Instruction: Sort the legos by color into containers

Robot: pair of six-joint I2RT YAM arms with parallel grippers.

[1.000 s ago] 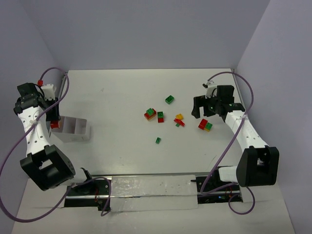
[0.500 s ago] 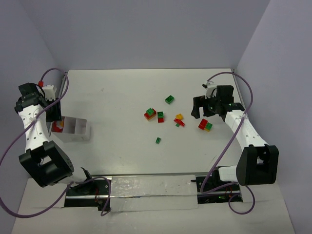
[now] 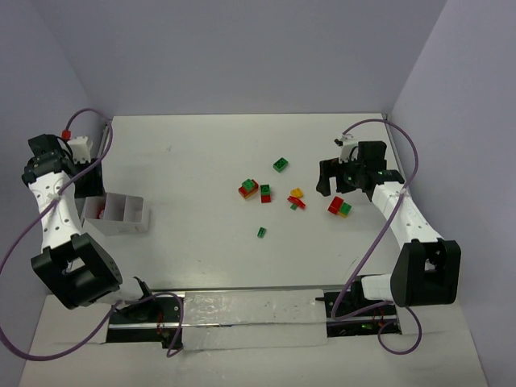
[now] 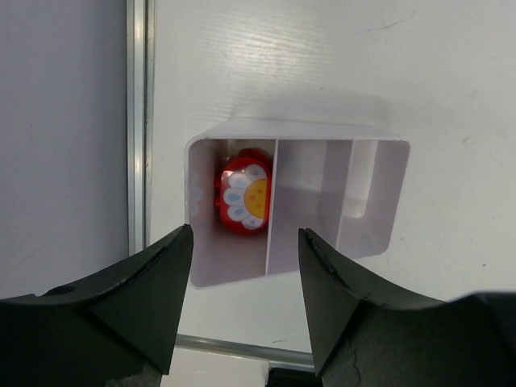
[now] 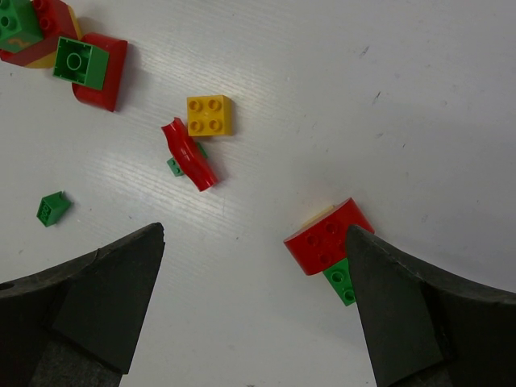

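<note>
My left fingers (image 3: pixel 86 176) hang over the white container (image 4: pixel 379 193), which sits at the left edge of the bench (image 3: pixel 201 153). They stand partly apart with nothing between them. Below them, a red piece (image 4: pixel 244 192) printed with a white-and-yellow flower lies in the end compartment nearest that edge. The other two compartments show only bare white walls.

My right fingers (image 3: pixel 328 182) are spread wide on the far right side of the bench and hold nothing. They hover above a red-and-green pair (image 5: pixel 326 242), well clear of it. The other legos lie loose to the left of that pair. A yellow brick (image 5: pixel 210 115) sits just beside a curved red piece (image 5: pixel 189 155). A small green brick (image 5: pixel 52 208) lies apart from both. Two stacks (image 5: pixel 89 68) with green on top lie farther left, and a single green brick (image 3: pixel 280 164) lies nearer the back.
</note>
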